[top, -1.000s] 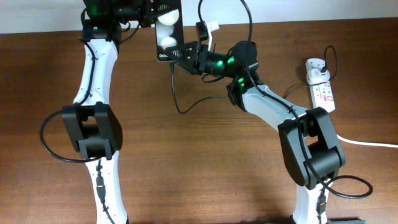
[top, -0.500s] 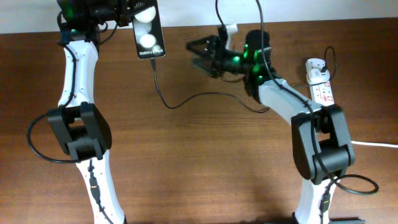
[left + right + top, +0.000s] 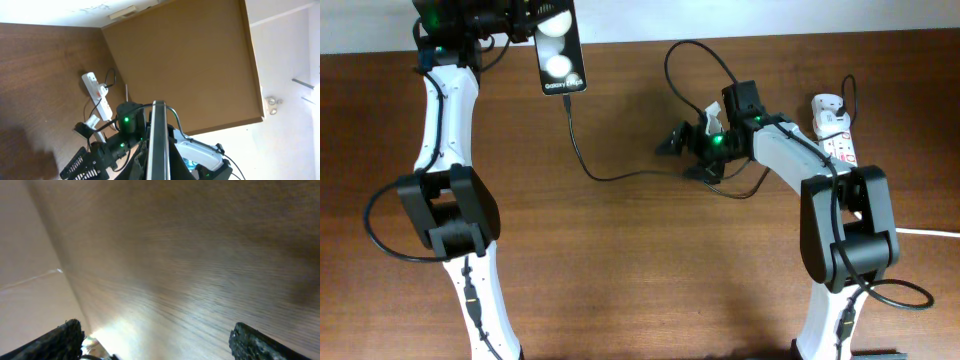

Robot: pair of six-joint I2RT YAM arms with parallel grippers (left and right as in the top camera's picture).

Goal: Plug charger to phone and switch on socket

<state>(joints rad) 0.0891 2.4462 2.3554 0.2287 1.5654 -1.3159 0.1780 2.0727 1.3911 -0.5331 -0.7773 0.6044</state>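
My left gripper (image 3: 542, 28) is shut on the phone (image 3: 560, 62) and holds it up at the back left, its screen showing two white reflections. In the left wrist view the phone (image 3: 159, 135) is edge-on between the fingers (image 3: 159, 172). The thin black charger cable (image 3: 582, 160) hangs from the phone's lower end and runs right across the table toward the white adapter (image 3: 826, 104) on the socket (image 3: 840, 148). My right gripper (image 3: 686, 152) is open and empty, low over the table left of the socket. Its fingers (image 3: 160, 342) are spread wide.
The socket's thick white cord (image 3: 920, 231) runs off to the right. The socket also shows in the left wrist view (image 3: 95, 89). The right arm's own black cable (image 3: 695, 55) loops above it. A wall edge lies at the table's back.
My right gripper has let go by the phone's end and moved down and right, toward the socket. The left arm shifted the phone left, then stayed still. The cable stays at the phone.
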